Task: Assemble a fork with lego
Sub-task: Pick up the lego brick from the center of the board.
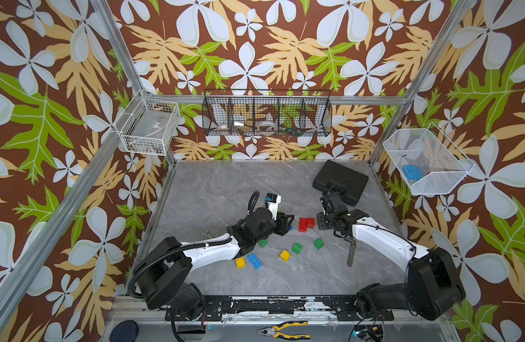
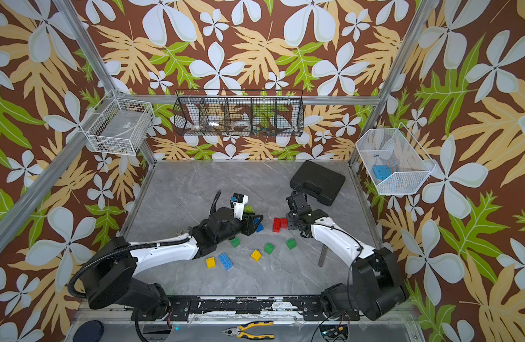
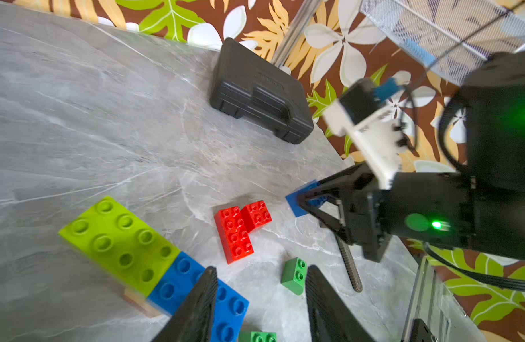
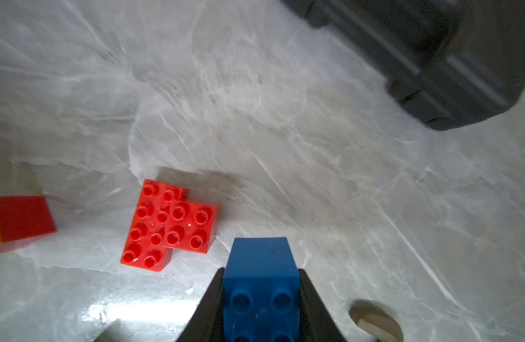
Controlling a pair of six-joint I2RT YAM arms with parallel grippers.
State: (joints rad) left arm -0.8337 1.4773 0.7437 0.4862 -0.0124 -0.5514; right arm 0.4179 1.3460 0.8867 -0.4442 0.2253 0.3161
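Note:
My right gripper (image 4: 261, 296) is shut on a blue square lego brick (image 4: 261, 266), held just off the table beside two red bricks (image 1: 306, 224) that lie joined. From the left wrist the same blue brick (image 3: 296, 204) shows at the right gripper's tips. My left gripper (image 3: 261, 296) has its fingers apart, with green bricks and part of a blue one in view between them. A raised lime-green brick (image 3: 119, 239) joined to a blue one (image 3: 178, 275) runs under one finger; whether they touch is unclear. Loose green (image 1: 296, 248), yellow (image 1: 284, 255) and blue (image 1: 254, 261) bricks lie nearer the front.
A black case (image 1: 339, 182) sits at the back right. An L-shaped wrench (image 1: 351, 250) lies under the right arm, and a small spanner (image 1: 207, 234) by the left arm. Wire baskets (image 1: 267, 114) hang on the walls. Pliers (image 1: 285, 330) lie on the front ledge.

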